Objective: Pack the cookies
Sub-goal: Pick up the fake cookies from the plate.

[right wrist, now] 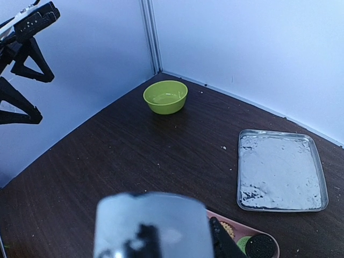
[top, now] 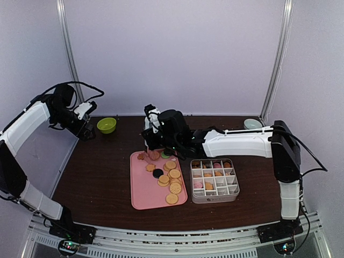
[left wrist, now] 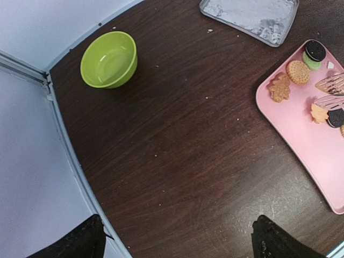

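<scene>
left end effector (left wrist: 177, 239) cropped, grey object (right wrist: 153, 223) blurred

Round golden cookies (top: 171, 177) lie scattered flat on pink tray (top: 142, 191).

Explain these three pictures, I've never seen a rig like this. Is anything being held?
Two robot arms are bolted to a dark table. One picture looks down from above; the others come from cameras on each wrist. On the table: a pink tray of cookies, a partly filled divided box, a green bowl and a silver tray. The left gripper is open and empty. The right gripper is over the tray's far end; whether it holds anything is too blurred to tell.
</scene>
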Available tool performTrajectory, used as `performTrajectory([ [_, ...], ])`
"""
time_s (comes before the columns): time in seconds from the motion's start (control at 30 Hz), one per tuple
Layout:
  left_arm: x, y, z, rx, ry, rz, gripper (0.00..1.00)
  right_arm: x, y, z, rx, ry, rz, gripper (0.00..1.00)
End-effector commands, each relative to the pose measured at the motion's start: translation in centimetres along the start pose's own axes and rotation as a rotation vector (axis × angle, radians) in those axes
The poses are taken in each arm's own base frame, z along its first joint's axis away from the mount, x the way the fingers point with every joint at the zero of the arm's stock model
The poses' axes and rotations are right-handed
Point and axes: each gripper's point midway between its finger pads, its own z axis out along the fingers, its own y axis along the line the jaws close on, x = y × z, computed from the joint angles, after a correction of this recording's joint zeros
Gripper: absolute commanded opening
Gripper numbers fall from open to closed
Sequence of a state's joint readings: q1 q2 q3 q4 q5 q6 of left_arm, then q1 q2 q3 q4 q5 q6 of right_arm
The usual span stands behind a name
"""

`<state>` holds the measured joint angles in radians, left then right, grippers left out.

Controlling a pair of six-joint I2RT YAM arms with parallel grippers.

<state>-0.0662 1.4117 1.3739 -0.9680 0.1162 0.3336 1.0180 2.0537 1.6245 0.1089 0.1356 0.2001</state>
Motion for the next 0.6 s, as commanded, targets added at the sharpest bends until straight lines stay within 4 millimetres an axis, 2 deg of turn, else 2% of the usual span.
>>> performTrajectory([
  [0.0,-0.4,-1.6,0.6,0.098,-0.016,-0.005,0.98,-1.2,-0.1,0.2,0.032,-0.07,0.015,0.35],
  [0.23,-0.6,-2.0,0.5,0.127,-0.018,0.004,0.98,0.1,0.5,0.6,-0.01,-0.06,0.043,0.38],
  [0.57,-0.8,-2.2,0.1,0.139,-0.028,0.008,0.98,2.2,0.3,0.9,0.01,-0.033,0.031,0.39],
])
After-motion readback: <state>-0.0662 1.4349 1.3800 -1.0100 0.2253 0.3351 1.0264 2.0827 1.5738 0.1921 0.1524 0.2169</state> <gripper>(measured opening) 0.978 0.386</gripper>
